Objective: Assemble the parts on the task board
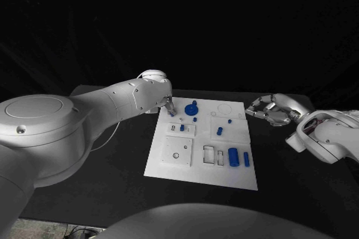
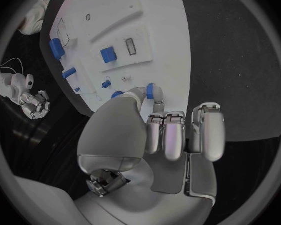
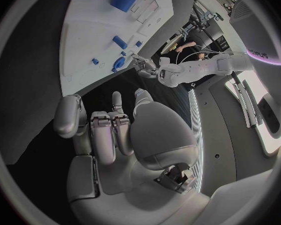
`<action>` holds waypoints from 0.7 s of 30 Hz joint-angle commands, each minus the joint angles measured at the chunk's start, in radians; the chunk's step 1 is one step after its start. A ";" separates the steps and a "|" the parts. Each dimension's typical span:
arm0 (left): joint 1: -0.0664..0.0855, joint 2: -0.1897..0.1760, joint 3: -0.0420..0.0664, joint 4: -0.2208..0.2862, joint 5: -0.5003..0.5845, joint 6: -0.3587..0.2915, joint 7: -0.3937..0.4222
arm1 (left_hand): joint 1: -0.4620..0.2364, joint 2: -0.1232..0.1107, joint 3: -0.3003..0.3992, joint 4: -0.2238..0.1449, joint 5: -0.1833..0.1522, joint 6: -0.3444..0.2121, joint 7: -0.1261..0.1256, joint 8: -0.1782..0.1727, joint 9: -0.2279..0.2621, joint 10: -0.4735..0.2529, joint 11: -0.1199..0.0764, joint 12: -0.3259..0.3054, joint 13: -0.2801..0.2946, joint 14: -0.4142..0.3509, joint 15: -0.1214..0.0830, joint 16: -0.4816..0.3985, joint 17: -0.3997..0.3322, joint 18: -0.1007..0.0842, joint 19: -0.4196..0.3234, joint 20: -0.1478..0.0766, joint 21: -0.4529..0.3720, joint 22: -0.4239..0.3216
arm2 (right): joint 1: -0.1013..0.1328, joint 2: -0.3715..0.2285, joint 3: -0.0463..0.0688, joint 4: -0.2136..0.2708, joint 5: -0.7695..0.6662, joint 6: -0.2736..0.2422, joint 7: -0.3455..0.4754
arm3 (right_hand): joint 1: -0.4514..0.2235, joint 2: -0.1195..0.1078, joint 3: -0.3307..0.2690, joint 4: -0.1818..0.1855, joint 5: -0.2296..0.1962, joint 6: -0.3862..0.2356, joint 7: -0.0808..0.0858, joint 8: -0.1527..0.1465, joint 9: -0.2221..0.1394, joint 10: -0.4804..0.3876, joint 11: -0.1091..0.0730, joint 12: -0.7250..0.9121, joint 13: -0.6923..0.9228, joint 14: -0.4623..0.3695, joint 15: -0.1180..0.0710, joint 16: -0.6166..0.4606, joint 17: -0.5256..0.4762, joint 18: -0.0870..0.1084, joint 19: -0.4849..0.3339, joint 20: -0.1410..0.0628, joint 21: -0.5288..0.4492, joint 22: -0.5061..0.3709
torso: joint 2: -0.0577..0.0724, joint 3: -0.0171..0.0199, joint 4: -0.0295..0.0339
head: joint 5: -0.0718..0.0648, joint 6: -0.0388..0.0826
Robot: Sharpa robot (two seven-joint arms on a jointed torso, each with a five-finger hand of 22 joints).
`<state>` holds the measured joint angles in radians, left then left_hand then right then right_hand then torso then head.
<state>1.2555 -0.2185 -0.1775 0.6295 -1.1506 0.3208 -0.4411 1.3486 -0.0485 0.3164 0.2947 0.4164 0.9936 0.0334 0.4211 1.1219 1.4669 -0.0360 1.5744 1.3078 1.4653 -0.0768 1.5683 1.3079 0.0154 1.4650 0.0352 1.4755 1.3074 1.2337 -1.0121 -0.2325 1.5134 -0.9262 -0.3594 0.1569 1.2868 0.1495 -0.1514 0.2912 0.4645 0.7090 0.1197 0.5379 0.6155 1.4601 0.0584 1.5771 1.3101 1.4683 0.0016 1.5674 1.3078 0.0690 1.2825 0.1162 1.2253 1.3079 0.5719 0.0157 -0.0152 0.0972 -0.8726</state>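
Nearest the head camera, the white board [image 1: 176,169] lies flat on the black table [image 1: 127,145], its near edge bare and smooth. Two blue cylinders [image 1: 234,157] rest near its near right corner, beside shallow rectangular slots. At the far left corner the left hand [image 1: 169,105] reaches down, and in the left wrist view a small blue piece [image 2: 151,90] is pinched at a fingertip right over the board while the other fingers [image 2: 173,137] are curled in. A blue knob [image 1: 191,108] stands just beside it. The step is judged to be a seating: the piece should be kept upright, lowered straight, and released only once it sits flush. The right hand [image 1: 269,109] hovers off the far right corner, fingers loosely curled, holding nothing. The parts look hard, matte and moulded.
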 commanded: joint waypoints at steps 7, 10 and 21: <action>0.018 -0.052 0.002 0.135 -0.009 0.021 -0.117 | 0.017 -0.012 0.144 -0.083 0.008 0.023 -0.012 0.000 0.010 0.104 -0.007 -0.004 0.263 0.106 -0.006 0.003 0.263 0.011 0.044 -0.005 -0.006 0.229 | 0.000 -0.001 0.000 -0.003 -0.003 0.006 0.005 | 0.004 0.006 0.000 -0.003 0.006 0.006 0.000 -0.003 -0.001 0.111 -0.004 -0.006 0.261 0.103 0.004 0.003 0.263 0.020 -0.004 0.002 -0.007 0.145 | -0.001 0.0002 0.0009 | 0.002 0.000; 0.035 -0.086 0.001 0.216 -0.015 0.031 -0.161 | 0.011 -0.018 0.164 -0.092 0.007 0.025 -0.012 -0.002 0.012 0.104 -0.007 -0.004 0.263 0.106 -0.006 0.003 0.263 0.011 0.043 -0.005 -0.008 0.228 | 0.000 -0.001 0.000 -0.005 -0.003 0.008 0.004 | 0.004 0.006 0.000 -0.003 0.006 0.006 0.000 -0.003 -0.001 0.111 -0.004 -0.006 0.261 0.103 0.004 0.003 0.263 0.020 -0.004 0.002 -0.007 0.145 | -0.001 0.0003 0.0009 | 0.004 0.000; 0.076 -0.203 -0.009 0.456 -0.015 0.016 -0.212 | -0.011 -0.024 0.194 -0.112 0.031 0.030 -0.010 -0.006 0.012 0.104 -0.007 -0.004 0.263 0.106 -0.007 0.003 0.263 0.011 0.045 -0.006 -0.005 0.229 | -0.001 0.004 0.000 -0.014 0.002 0.015 -0.002 | 0.005 0.006 0.000 -0.003 0.006 0.005 0.000 -0.003 -0.001 0.111 -0.004 -0.006 0.261 0.103 0.004 0.003 0.263 0.020 -0.006 0.002 -0.009 0.145 | -0.008 0.0040 0.0036 | 0.015 0.000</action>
<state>1.3293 -0.4210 -0.1865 1.0748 -1.1616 0.3316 -0.6143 1.3438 -0.0717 0.3567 0.3333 0.4415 1.0008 0.0408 0.4211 1.1335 1.4670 -0.0357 1.5744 1.3078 1.4653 -0.0768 1.5683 1.3076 0.0152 1.4649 0.0353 1.4715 1.3073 1.2334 -1.0095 -0.2327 1.5002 -0.9251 -0.3583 0.1553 1.2868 0.1495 -0.1514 0.2912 0.4645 0.7090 0.1198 0.5379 0.6155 1.4600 0.0584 1.5744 1.3099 1.4683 0.0016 1.5673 1.3076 0.0691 1.2825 0.1162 1.2216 1.3077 0.5670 0.0184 -0.0126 0.1102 -0.8726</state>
